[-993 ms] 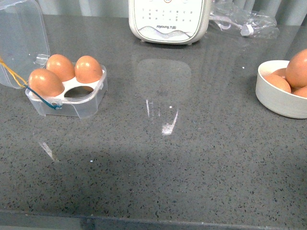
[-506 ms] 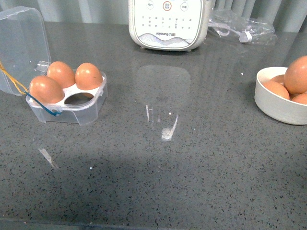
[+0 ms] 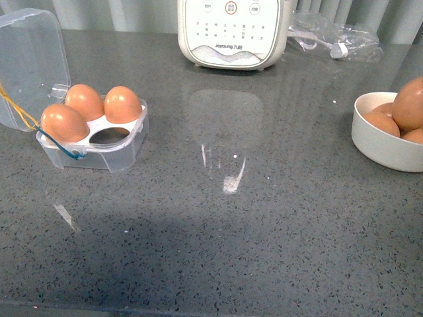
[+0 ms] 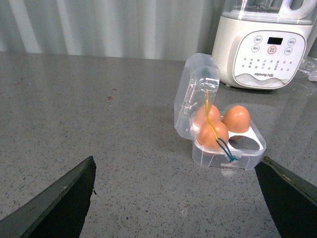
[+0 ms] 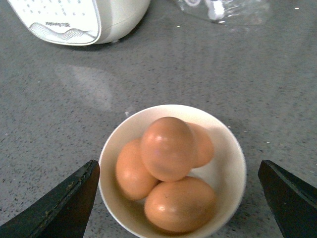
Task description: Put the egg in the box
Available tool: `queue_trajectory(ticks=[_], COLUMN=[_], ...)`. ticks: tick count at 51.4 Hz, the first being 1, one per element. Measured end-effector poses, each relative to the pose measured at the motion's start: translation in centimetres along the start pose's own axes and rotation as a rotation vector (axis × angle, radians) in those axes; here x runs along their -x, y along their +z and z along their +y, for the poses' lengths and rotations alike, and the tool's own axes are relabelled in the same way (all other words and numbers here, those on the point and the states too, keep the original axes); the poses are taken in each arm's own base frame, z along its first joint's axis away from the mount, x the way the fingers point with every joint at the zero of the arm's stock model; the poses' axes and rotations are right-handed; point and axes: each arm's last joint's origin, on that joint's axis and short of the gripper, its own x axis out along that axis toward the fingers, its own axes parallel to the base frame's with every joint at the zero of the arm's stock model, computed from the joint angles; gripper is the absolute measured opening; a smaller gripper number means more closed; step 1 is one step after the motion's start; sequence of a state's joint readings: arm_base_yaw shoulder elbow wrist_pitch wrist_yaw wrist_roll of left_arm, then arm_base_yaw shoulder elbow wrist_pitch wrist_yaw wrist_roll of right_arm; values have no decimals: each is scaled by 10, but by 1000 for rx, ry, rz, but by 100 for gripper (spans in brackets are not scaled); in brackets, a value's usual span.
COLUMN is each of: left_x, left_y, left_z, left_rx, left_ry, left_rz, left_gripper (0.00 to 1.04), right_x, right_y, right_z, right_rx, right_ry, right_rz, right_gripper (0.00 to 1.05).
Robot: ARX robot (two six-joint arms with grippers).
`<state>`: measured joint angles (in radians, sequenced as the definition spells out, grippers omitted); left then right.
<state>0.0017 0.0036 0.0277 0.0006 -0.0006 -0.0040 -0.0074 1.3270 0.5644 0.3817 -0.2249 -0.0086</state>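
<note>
The box (image 3: 99, 148) is a clear plastic case at the left of the grey counter, with its lid (image 3: 30, 63) swung open. It holds three brown eggs, and its front right slot (image 3: 109, 136) is empty. In the left wrist view the box (image 4: 229, 151) lies ahead of my open left gripper (image 4: 178, 198), well apart from it. Under my open right gripper (image 5: 181, 198) stands a white bowl (image 5: 237, 161) holding several brown eggs. The topmost egg (image 5: 167, 148) rests on the others, and nothing is held between the dark fingers (image 5: 74, 198). Neither arm shows in the front view.
A white kitchen appliance (image 3: 231, 33) stands at the back of the counter, with a crumpled clear plastic bag (image 3: 337, 36) to its right. The bowl (image 3: 380, 145) sits at the right edge of the front view. Grey curtains hang behind the counter.
The front view has not shifted, so the box and the bowl sit at the same height in it as one second ago. Nothing on the counter has moved.
</note>
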Motion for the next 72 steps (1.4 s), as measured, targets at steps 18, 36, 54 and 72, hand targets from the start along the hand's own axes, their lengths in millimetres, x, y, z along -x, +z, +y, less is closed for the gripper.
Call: queue_trajectory(ticks=[18,36,54,72], left_x=[0,0,0,0], left_y=[0,0,0,0], left_z=[0,0,0,0], left_rx=[0,0,0,0], left_ry=[0,0,0,0], left_rz=[0,0,0,0], left_gripper=[98,98,98,98], right_x=[-21,-24,-36,-50], right_y=[0,0,0,1], right_z=[9,0,-5,-4], right_rx=[67,72,63,50], right_ry=[21,1,-1,9], right_rz=[24,33,26,43], right_gripper=[97,97,97,84])
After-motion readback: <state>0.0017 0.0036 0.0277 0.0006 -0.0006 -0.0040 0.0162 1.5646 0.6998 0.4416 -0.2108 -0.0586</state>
